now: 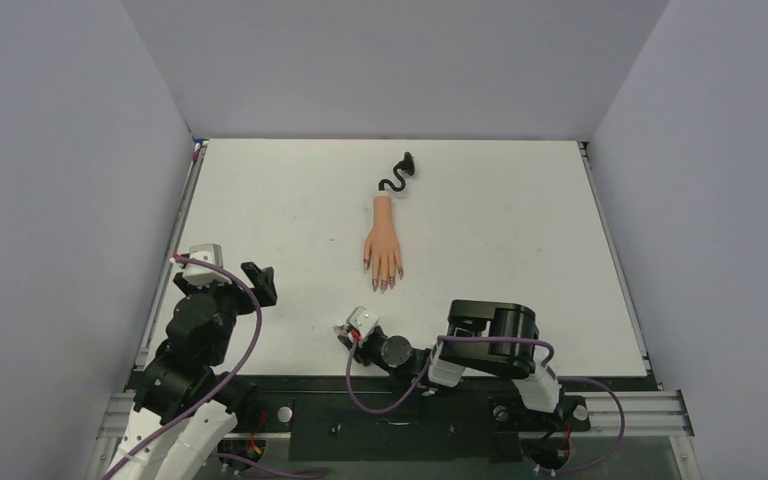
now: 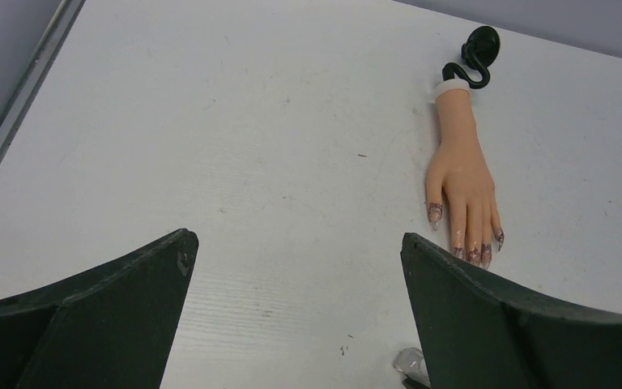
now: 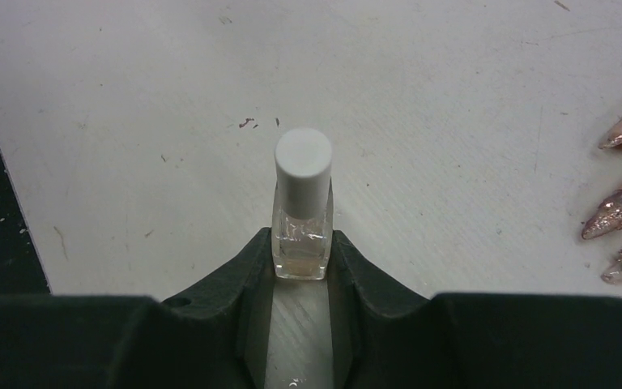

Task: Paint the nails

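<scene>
Item: nails (image 1: 384,282), five, dark purplish-grey and glittery, sitting at the fingertips of a peach hand (image 1: 383,245). The hand is lying flat on the white table (image 1: 290,200), past its middle, fingers pointing toward the arm bases. A curly black stem (image 1: 398,175) is running from the wrist end, on the side away from the nails. Item: left gripper (image 2: 296,243), hanging well apart from the hand, to its near left. Its jaws are standing wide apart and are holding nothing, with bare table showing between them. From its wrist view the hand is lying to the far right and the nails (image 2: 474,251) are facing the camera. Item: right gripper (image 3: 301,255), sitting low just short of the nails, a little left of the fingertips. Its jaws are closing narrowly on a small clear bottle (image 3: 301,219), pressing both of its sides. The bottle's white cap (image 3: 303,166) is pointing up. Whether the bottle is resting on the table cannot be told. Three nails (image 3: 611,212) are showing at the right edge of that view, near the bottle but not touching it.
</scene>
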Controlling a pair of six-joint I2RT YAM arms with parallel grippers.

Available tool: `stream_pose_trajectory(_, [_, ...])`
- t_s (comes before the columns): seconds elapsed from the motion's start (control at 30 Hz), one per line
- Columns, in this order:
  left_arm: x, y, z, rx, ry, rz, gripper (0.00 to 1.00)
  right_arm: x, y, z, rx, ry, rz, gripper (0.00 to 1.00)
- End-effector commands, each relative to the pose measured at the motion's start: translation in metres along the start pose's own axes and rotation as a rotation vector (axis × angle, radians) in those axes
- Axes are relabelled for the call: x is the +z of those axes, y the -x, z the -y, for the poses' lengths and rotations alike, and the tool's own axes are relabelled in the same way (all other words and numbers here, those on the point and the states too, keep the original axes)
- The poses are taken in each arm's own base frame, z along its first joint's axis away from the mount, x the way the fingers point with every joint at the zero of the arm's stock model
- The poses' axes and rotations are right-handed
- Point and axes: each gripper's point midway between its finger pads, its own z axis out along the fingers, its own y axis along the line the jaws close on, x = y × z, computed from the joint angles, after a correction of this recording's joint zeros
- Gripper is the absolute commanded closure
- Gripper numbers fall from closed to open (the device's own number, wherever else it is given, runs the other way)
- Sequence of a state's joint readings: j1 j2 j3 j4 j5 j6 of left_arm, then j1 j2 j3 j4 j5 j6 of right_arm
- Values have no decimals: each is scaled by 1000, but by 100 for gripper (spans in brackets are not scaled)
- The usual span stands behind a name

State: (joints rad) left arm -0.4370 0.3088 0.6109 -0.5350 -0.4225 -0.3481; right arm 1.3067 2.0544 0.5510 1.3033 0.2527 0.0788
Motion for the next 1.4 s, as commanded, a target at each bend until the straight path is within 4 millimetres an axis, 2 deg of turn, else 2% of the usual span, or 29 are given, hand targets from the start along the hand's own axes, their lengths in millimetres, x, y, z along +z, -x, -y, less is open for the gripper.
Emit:
stream_pose_trajectory(0.0, [-2, 6, 11, 15, -66, 13, 3, -15, 9, -1, -6, 30, -20, 100])
stream_pose_trajectory(0.3, [-10, 8, 34, 48, -208, -5, 3, -40, 35, -2, 0, 55, -2, 100])
stream_pose_trajectory(0.33, [-13, 7, 42, 53, -251, -13, 3, -45, 31, -1, -4, 58, -18, 100])
stream_pose_trajectory(0.37, [-15, 9, 45, 59, -275, -12, 3, -48, 42, -1, 7, 64, 1, 100])
stream_pose_trajectory(0.4, [-18, 8, 53, 62, -319, -24, 3, -53, 36, 0, -1, 67, -29, 100])
stream_pose_trajectory(0.43, [-20, 9, 57, 67, -341, -27, 3, -57, 49, -1, 8, 80, -7, 100])
stream_pose_trajectory(0.47, [-23, 9, 65, 69, -387, -35, 3, -62, 42, -1, -6, 85, -50, 100])
stream_pose_trajectory(0.5, [-24, 8, 69, 74, -407, -44, 3, -66, 55, -2, 3, 96, -28, 100])
stream_pose_trajectory(0.53, [-28, 8, 78, 76, -465, -52, 3, -71, 50, -2, -11, 105, -68, 100])
stream_pose_trajectory(0.57, [-29, 7, 83, 79, -493, -61, 3, -76, 64, -2, -4, 111, -44, 100])
stream_pose_trajectory(0.6, [-35, 7, 93, 80, -556, -65, 3, -83, 72, -1, -5, 118, -51, 100])
stream_pose_trajectory(0.63, [-40, 4, 101, 83, -612, -82, 3, -89, 66, 0, -19, 122, -93, 100])
stream_pose_trajectory(0.67, [-42, 5, 106, 83, -646, -80, 3, -95, 85, 0, -4, 128, -57, 100])
stream_pose_trajectory(0.7, [-48, 2, 114, 84, -703, -96, 2, -101, 81, 1, -13, 133, -92, 100])
stream_pose_trajectory(0.73, [-51, 4, 120, 83, -739, -92, 2, -108, 101, 1, 5, 141, -50, 100])
stream_pose_trajectory(0.77, [-58, 2, 128, 83, -800, -107, 2, -115, 96, 4, -2, 142, -85, 100])
stream_pose_trajectory(0.8, [-61, 2, 133, 81, -833, -104, 1, -122, 118, 4, 19, 149, -38, 100])
stream_pose_trajectory(0.83, [-70, 3, 142, 80, -907, -106, 1, -129, 115, 6, 14, 151, -68, 100])
stream_pose_trajectory(0.87, [-74, 3, 147, 78, -946, -110, 1, -137, 137, 7, 40, 159, -20, 100])
stream_pose_trajectory(0.9, [-85, 4, 157, 74, -1037, -110, 1, -143, 139, 8, 39, 164, -38, 100])
stream_pose_trajectory(0.93, [-91, 2, 162, 60, -1083, -123, 1, -152, 154, 8, 60, 176, -5, 100])
stream_pose_trajectory(0.97, [-102, 7, 170, 63, -1171, -108, 0, -158, 157, 10, 60, 180, -19, 100])
stream_pose_trajectory(1.0, [-107, 5, 174, 40, -1214, -123, 0, -166, 169, 10, 77, 192, 7, 100])
stream_pose_trajectory(1.07, [-124, 13, 185, 29, -1344, -96, 0, -179, 180, 11, 89, 211, 10, 100])
stream_pose_trajectory(1.17, [-146, 27, 195, 49, -1498, -40, 7, -196, 192, 8, 102, 260, 9, 100])
stream_pose_trajectory(1.37, [-160, 35, 213, 79, -1648, -94, 17, -217, 207, -6, 113, 375, 12, 100])
